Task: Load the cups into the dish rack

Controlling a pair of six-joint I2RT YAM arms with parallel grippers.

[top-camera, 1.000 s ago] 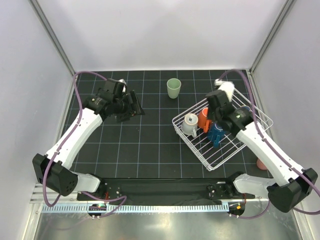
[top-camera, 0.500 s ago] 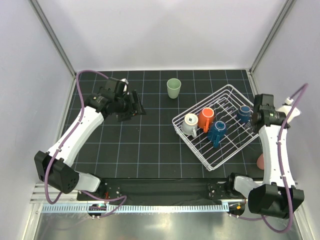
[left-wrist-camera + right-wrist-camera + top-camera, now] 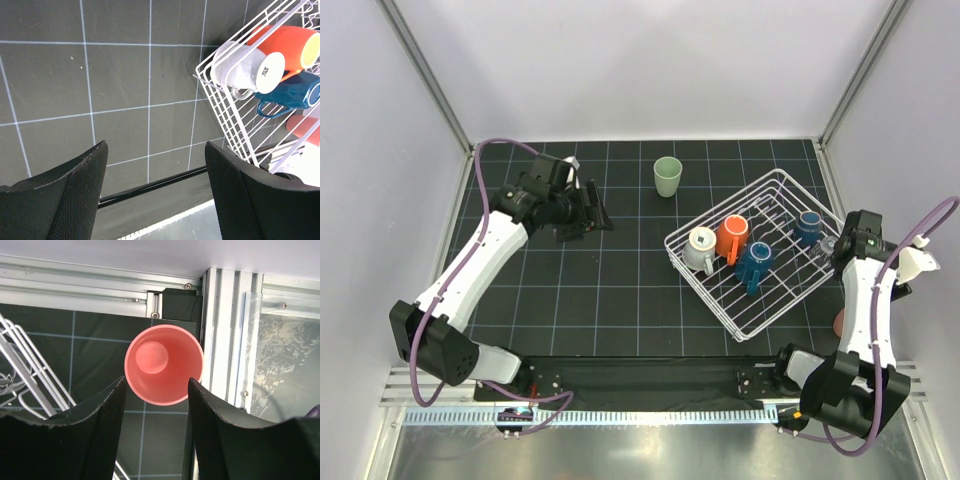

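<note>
From above, the dish rack on the right holds a white mug, orange mug, blue mug and navy cup; the pale green tumbler stands outside it. The left wrist view shows the left gripper with jaws spread wide, holding nothing. In the right wrist view the right gripper also has its jaws apart and empty, above an upright pink cup.

White arms, black joints, apparently purple cables
</note>
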